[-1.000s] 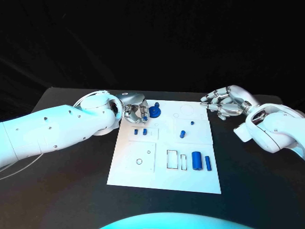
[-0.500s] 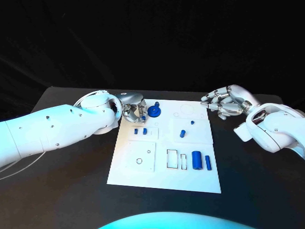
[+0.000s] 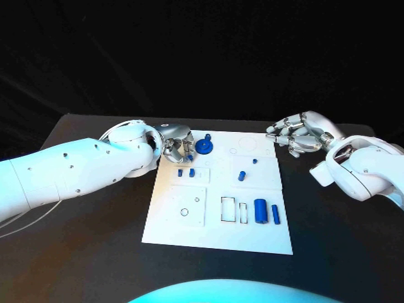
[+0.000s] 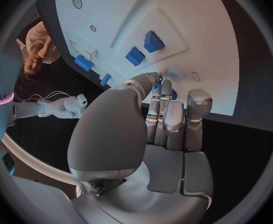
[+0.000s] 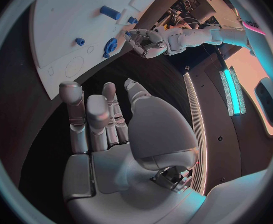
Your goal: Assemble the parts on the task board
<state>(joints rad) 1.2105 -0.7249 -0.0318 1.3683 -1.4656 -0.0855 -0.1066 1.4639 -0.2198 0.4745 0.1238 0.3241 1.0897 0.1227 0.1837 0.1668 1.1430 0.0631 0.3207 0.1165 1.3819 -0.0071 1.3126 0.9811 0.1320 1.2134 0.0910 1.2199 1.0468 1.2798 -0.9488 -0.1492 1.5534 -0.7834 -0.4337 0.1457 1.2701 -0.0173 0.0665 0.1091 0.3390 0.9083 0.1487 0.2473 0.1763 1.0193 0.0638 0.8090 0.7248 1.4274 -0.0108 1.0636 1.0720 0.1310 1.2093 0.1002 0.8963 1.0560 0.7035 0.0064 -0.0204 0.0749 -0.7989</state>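
Note:
The white task board (image 3: 170, 228) lies mid-table. My left hand (image 3: 177, 149) hovers over its far left corner, fingers drawn together beside a round blue part (image 3: 205, 149). In the left wrist view the thumb and fingertips (image 4: 164, 92) pinch a small blue part (image 4: 156, 86). Two blue blocks (image 3: 185, 172) sit just in front of that hand. A small blue piece (image 3: 242, 176), a blue cylinder (image 3: 260, 212) and a thin blue bar (image 3: 276, 214) rest on the board's right half. My right hand (image 3: 298, 136) floats off the board's far right corner, holding nothing, its fingers (image 5: 86, 119) loosely extended.
Outlined slots (image 3: 229, 210) and a ring mark (image 3: 185, 213) show on the near half of the board. Bare black table (image 3: 84, 240) surrounds the board on all sides. The table's back edge runs just behind both hands.
My right hand has stayed still. My left hand has stayed beside the round blue part, barely shifting.

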